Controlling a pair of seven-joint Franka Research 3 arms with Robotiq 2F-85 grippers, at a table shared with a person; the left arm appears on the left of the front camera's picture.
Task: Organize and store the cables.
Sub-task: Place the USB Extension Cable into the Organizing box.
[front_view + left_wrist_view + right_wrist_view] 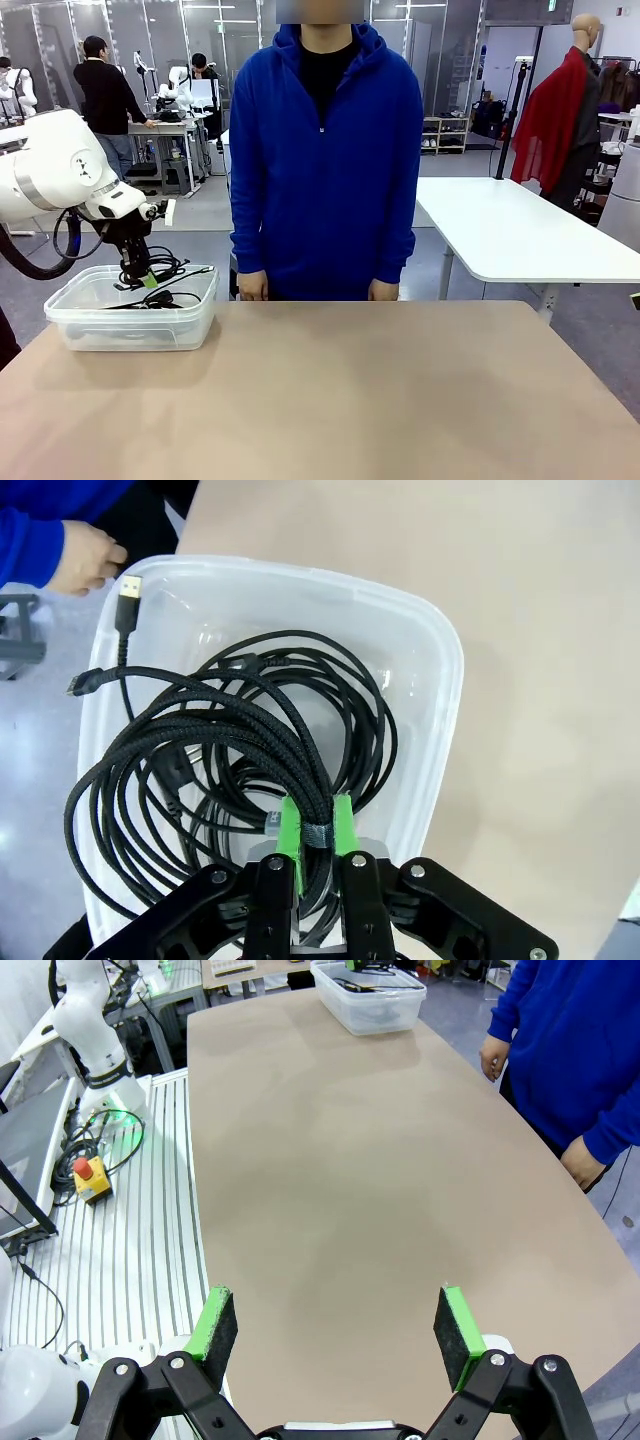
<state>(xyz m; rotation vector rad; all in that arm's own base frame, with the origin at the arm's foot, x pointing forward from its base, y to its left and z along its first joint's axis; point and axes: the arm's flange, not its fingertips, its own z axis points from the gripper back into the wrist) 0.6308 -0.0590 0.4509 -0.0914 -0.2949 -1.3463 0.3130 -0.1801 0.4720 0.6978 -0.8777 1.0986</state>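
My left gripper (315, 832) is shut on a coiled black braided cable (210, 750), its green pads pinching the bundled strands. The coil hangs over a clear plastic bin (440, 670) that holds other black cables (350, 710); a gold USB plug (128, 590) sticks up at the bin's far rim. In the front view the left gripper (147, 277) hovers above the bin (135, 325) at the table's far left, with the cable (165, 267) dangling from it. My right gripper (336, 1328) stands wide open above bare table, nothing between its fingers.
A person in a blue hoodie (325, 150) stands at the far edge, hands (253, 287) resting at the table rim near the bin. The tan tabletop (380, 390) stretches right of the bin. A red emergency button (89, 1178) lies beside the table.
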